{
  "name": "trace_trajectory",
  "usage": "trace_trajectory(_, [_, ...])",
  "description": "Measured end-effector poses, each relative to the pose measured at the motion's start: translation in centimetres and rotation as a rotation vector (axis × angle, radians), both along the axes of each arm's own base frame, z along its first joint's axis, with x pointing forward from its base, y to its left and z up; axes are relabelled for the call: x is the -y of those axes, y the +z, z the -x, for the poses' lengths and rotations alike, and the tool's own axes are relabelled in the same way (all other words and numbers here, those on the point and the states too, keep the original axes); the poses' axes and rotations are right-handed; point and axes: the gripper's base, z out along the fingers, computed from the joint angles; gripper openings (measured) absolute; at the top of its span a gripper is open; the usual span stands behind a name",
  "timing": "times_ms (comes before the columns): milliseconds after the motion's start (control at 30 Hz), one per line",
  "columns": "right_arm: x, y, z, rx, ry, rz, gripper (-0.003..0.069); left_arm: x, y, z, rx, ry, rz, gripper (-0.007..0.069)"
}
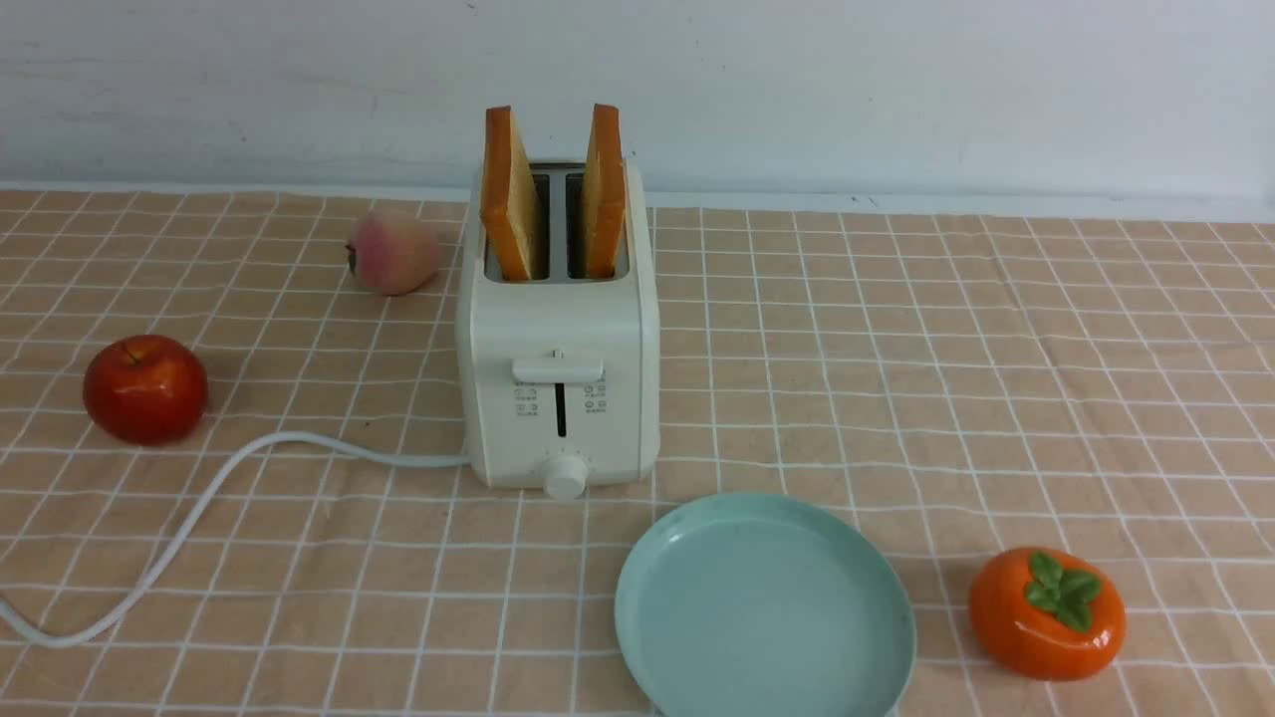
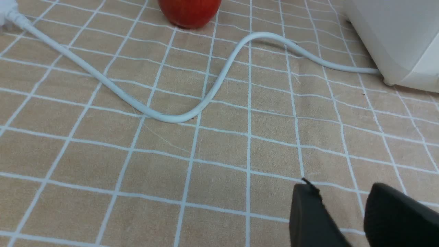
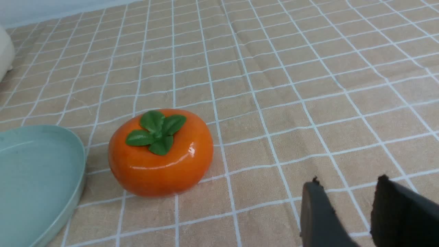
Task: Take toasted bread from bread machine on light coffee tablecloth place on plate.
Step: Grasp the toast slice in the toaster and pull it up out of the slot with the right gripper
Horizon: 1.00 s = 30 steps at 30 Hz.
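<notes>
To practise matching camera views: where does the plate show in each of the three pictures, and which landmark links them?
Front view: plate low in the picture, in front of the toaster, left of the persimmon.
Left wrist view: not in it.
Right wrist view: plate beside the persimmon, cut off by the frame.
Shared landmark: the persimmon.

Left fingers [image 2: 308,219], right fingers [image 3: 319,216]: matte black, tapered, ragged tips.
</notes>
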Motion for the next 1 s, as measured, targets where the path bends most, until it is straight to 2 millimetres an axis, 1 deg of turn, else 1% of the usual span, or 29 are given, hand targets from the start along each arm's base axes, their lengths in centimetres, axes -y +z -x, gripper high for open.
trace_trajectory(733, [0.1, 0.1, -0.1, 0.026, -0.002, 0.029, 0.0240, 0.2, 0.3, -0.1, 0.034, -0.007, 0.048, 0.0238])
trace_trajectory(867, [0.1, 0.4, -0.2, 0.070, -0.002, 0.045, 0.0240, 0.2, 0.8, -0.2, 0.090, -0.012, 0.054, 0.0238])
trace_trajectory(1000, [0.1, 1.2, -0.4, 0.164, -0.001, 0.054, 0.0240, 0.3, 1.4, -0.3, 0.152, -0.018, 0.058, 0.0238])
